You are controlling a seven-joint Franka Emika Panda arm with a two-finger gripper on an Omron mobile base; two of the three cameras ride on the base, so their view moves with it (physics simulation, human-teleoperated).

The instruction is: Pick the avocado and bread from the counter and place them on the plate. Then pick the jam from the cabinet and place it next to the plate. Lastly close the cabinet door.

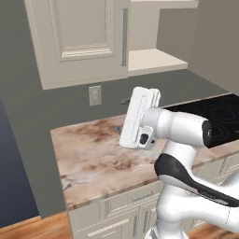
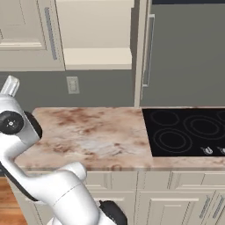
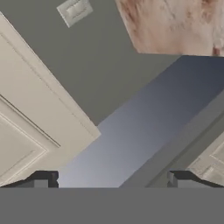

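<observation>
Judging the door-closing step in hand, gripper (image 3: 111, 179) stood open and empty beside the cabinet (image 1: 79, 42), whose door (image 2: 143, 52) stood ajar above the counter (image 2: 88, 132); next needed pushing it shut.

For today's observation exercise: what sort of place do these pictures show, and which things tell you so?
A rendered kitchen, most likely: a marbled stone counter above cream drawers, a black cooktop set into it, and a cream wall cabinet with a bar handle overhead.
</observation>
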